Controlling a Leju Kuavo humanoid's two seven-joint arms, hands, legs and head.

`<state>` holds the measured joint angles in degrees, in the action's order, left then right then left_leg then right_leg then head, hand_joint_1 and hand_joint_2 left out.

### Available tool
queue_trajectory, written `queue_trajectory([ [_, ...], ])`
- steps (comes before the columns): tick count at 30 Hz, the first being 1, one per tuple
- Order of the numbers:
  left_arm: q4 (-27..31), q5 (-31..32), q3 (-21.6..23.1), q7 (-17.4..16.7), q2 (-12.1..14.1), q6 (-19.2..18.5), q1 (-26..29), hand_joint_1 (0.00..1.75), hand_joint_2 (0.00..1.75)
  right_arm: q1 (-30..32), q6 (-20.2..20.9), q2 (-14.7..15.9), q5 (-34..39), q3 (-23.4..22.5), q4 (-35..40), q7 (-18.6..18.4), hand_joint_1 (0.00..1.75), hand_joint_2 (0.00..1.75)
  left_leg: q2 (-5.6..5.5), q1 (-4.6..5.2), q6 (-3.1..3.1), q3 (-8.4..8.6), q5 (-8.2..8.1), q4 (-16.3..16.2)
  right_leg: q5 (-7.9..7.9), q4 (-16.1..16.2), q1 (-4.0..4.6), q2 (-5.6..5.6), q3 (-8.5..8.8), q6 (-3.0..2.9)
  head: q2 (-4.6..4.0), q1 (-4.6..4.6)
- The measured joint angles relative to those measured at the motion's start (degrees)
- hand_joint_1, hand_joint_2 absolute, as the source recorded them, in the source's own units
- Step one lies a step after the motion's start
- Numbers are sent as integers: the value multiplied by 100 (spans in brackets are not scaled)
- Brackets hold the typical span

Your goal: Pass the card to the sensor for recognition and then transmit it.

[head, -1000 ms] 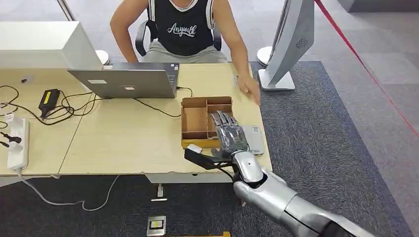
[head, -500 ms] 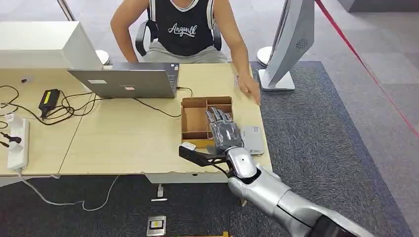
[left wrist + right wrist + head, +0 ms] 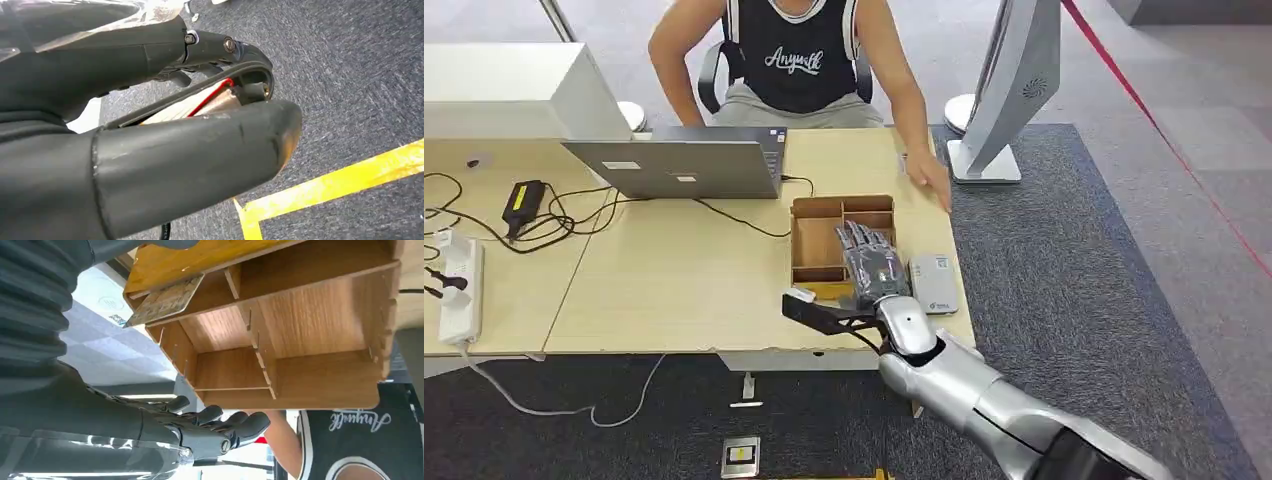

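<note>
**Wooden tray: the card sits behind the fingertips, not under them**

Wood-brown and split into compartments, the divided tray (image 3: 816, 240) stands near the table's (image 3: 674, 280) right end. The right hand (image 3: 872, 262) hovers over the tray's right side. Its fingers (image 3: 215, 419) are stretched out and apart, pointing to 12 o'clock, and it carries nothing.

The card (image 3: 162, 302) lies in the compartment at the tray's near end, tilted against a wall. In the head view that compartment sits at 6 o'clock from the fingertips, roughly below the palm and wrist. The card's long axis seems to run along the tray's near wall, from 9 to 3 o'clock, across the line of the fingers.

The fingertips reach past the card, over the middle compartments. A grasp would probably need the hand drawn back toward 6 o'clock and lowered.

The grey card reader (image 3: 932, 283) lies flat on the table just beside the tray, at 3 o'clock from the hand. A person's hand (image 3: 930, 180) rests at the far table edge, at about 1 o'clock.

The left hand (image 3: 150, 150) hangs over dark carpet, far from the tray. Whether its fingers are clenched or slack cannot be told. The right arm is plainly the nearer one.
</note>
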<state>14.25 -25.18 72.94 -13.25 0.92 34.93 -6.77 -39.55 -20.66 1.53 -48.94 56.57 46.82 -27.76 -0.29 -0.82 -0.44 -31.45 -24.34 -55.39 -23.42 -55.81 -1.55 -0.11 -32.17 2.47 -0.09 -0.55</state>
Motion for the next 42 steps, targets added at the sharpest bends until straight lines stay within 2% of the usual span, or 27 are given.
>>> queue_trajectory([
  [13,0,15,0,-55,-7,4,0,0,0,-8,-57,-2,41,7,-319,-20,0,175,0,0,0,0,0,0,0,0,0,0,-1,0,0,0],
  [42,0,20,0,-77,-9,4,1,0,0,-1,-92,149,109,-7,-465,-61,0,175,0,0,0,-1,0,0,0,0,0,0,-1,0,0,0],
])
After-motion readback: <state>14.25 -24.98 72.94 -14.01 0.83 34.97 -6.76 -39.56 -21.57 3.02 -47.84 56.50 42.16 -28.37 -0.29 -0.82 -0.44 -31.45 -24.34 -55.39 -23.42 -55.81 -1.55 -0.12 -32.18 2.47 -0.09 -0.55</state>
